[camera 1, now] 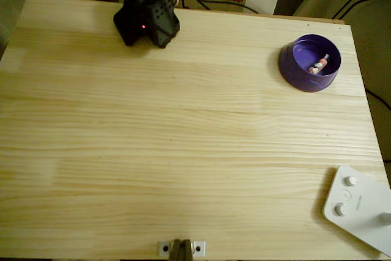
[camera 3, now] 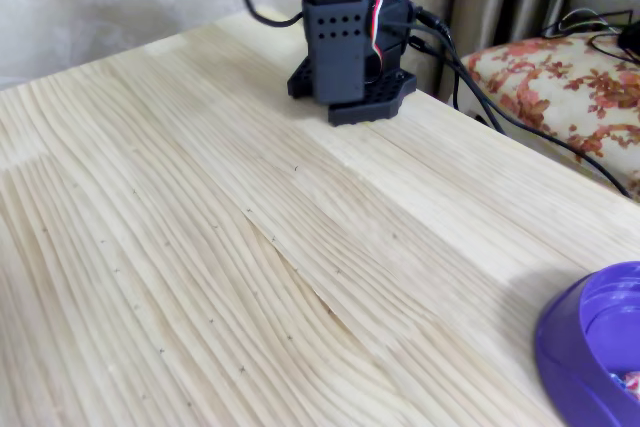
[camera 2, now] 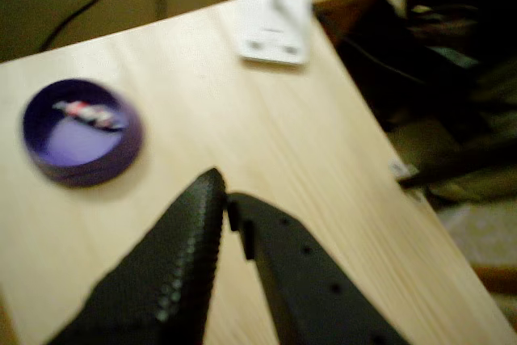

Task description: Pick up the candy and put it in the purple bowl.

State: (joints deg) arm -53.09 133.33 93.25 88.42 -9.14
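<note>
The robot arm point(camera 1: 146, 4) is black all over. Its bottom part point(camera 3: 350, 87) is a flat black block with little round holes in rows. A tall black box point(camera 3: 335, 47) stands on it, and that has rows of tiny holes too. A small red light point(camera 1: 143, 27) glows on the arm in the overhead view. Red, white and black wires point(camera 3: 378, 22) curl out at the side, and thick black cables point(camera 3: 480, 97) run away behind it. The gripper point(camera 2: 224, 199) has two black fingers. One finger point(camera 2: 182, 264) is covered in small bumps. The other finger point(camera 2: 307, 280) is smooth with a few round holes.
</note>
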